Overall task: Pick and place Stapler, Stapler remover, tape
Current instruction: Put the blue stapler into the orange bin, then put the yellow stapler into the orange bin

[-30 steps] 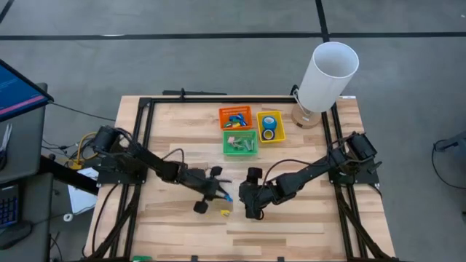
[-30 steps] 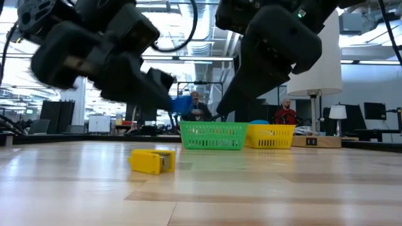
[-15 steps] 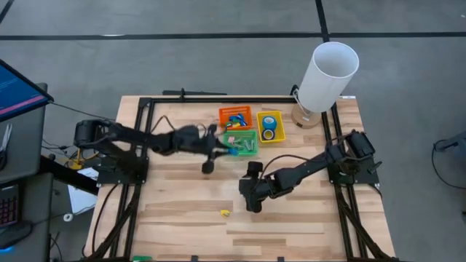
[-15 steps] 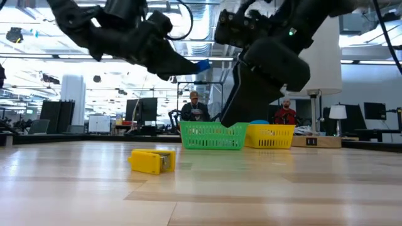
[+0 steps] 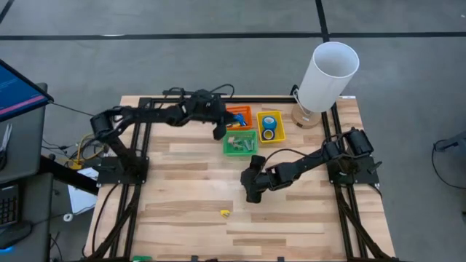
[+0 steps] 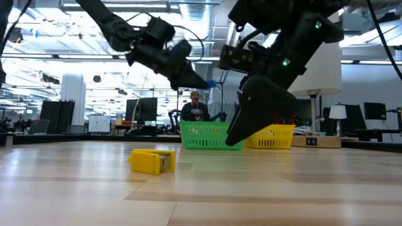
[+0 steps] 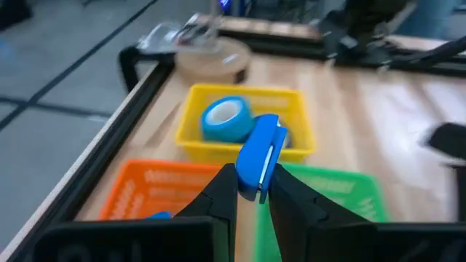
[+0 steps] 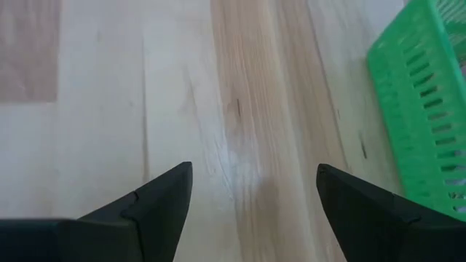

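Your left tool [image 7: 249, 195] pinches a blue stapler [image 7: 261, 154] above the orange basket [image 5: 236, 116], beside the yellow basket [image 7: 244, 145] holding the tape [image 7: 226, 118]. Your right tool [image 8: 251, 191] hangs spread over the surface [image 5: 291, 218], near the green basket [image 8: 426, 116].

Overhead looking straight down, table-level sideways, two close wrist views

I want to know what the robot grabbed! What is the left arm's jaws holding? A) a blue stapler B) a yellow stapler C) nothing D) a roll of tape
A: the left gripper is shut on a small blue stapler, carried above the baskets.
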You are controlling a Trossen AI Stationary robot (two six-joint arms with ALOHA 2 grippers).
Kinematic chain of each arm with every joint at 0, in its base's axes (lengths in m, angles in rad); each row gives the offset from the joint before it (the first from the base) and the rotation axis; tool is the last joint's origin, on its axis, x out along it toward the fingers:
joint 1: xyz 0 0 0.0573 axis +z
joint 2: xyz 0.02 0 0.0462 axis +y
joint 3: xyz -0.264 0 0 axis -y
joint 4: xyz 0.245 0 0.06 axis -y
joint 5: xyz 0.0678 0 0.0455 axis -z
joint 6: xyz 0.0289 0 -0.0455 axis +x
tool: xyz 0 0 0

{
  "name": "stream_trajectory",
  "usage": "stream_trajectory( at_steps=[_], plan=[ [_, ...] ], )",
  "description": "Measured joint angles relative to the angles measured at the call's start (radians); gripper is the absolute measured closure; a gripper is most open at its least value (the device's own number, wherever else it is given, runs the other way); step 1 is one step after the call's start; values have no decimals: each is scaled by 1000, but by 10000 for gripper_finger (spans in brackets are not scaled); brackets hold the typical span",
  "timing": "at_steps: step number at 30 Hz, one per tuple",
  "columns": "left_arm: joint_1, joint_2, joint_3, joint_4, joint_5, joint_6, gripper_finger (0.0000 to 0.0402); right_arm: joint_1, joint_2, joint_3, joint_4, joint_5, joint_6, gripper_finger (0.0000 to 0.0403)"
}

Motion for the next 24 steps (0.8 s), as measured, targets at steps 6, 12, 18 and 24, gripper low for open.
stream_trajectory(
  at_steps=[6,12,18,24],
  plan=[
    [65,90,37,-43,-27,1,350,3,0,-1,9,0,8,117],
    [94,135,38,-76,-28,-18,309,2,0,-1,56,0,20,117],
    [83,105,38,-148,-27,-19,232,-11,0,-1,211,-88,31,117],
    [79,28,38,-217,-33,-37,173,12,0,-1,291,-110,58,117]
  ],
)
